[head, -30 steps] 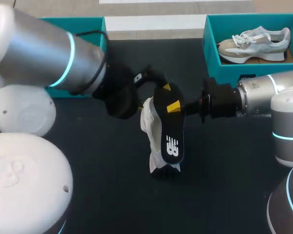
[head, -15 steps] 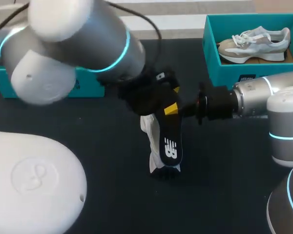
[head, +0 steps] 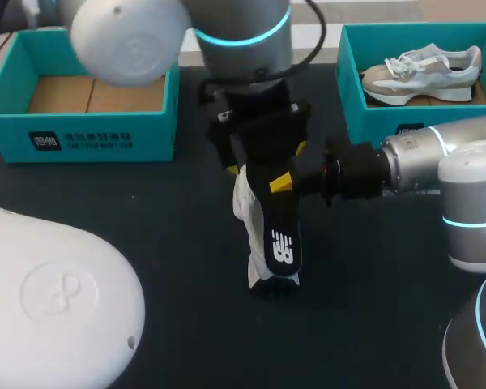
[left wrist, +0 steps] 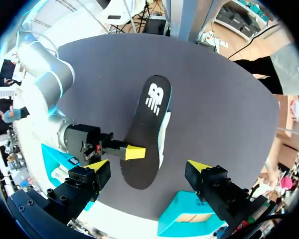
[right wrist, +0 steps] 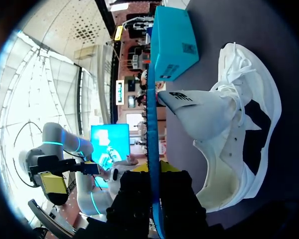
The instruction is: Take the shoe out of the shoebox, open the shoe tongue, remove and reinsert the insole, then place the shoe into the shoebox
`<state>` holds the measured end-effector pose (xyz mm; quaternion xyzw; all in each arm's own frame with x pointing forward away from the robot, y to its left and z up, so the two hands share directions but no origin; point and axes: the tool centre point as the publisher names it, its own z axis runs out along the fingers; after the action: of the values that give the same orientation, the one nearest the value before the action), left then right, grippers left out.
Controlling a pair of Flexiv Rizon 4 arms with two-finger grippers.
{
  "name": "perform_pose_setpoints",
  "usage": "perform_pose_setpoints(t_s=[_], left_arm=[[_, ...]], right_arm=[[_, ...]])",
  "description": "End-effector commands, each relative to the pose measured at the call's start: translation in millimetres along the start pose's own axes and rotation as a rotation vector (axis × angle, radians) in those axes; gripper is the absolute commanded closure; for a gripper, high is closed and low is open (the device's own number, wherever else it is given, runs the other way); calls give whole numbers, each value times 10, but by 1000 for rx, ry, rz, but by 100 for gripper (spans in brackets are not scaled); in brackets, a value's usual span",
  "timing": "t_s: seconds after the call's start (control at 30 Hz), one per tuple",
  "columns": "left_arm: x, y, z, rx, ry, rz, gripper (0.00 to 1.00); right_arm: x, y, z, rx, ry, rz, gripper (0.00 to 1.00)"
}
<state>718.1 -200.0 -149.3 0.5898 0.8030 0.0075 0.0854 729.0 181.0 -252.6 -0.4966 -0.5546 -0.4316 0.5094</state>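
A black insole (head: 279,235) with a white logo is held flat in the air over mid-table, and my right gripper (head: 285,182) is shut on its edge. Right below it a white shoe (head: 245,203) stands upright on the dark table. My left gripper (head: 263,162) hangs open just above the insole, touching nothing. From the left wrist, the insole (left wrist: 144,129) lies ahead between the wide-apart fingers of my left gripper (left wrist: 148,165), with the right gripper (left wrist: 132,152) pinching its edge. From the right wrist, the insole (right wrist: 152,124) is edge-on in my right gripper (right wrist: 153,172), above the white shoe (right wrist: 239,124).
A teal shoebox (head: 81,142) with only a cardboard lining stands at the back left. A second teal box (head: 348,97) at the back right holds a beige and white shoe (head: 425,73). My left arm's big white base (head: 57,300) fills the near left.
My left arm has swung from the left side to above the shoe and insole, uncovering the left shoebox. The right gripper with the insole has barely shifted.
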Motion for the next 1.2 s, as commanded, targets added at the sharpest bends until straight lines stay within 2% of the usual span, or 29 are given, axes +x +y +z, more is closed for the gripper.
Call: perform_pose_setpoints(t_s=[0.03,0.2,0.23,0.33,0.47,0.63,0.9,1.2], left_arm=[[-28,19,26,-1,277,-8,0],[19,28,134,-11,296,-13,0],[17,25,153,3,269,5,0],[-4,10,237,37,284,10,0],[-31,-34,194,45,251,45,0],[-41,-49,172,20,206,84,0],[-102,-72,204,45,142,142,0],[-183,-50,292,15,148,146,0]], right_arm=[[-17,31,9,7,2,-2,100],[-23,70,-6,15,0,-12,100],[-20,74,-8,21,0,-14,100],[-16,77,-11,32,2,-6,100],[-15,79,-9,35,3,-4,100],[-25,82,-15,30,2,-2,100],[-21,85,-11,31,1,1,100],[-8,61,20,25,1,-2,100]])
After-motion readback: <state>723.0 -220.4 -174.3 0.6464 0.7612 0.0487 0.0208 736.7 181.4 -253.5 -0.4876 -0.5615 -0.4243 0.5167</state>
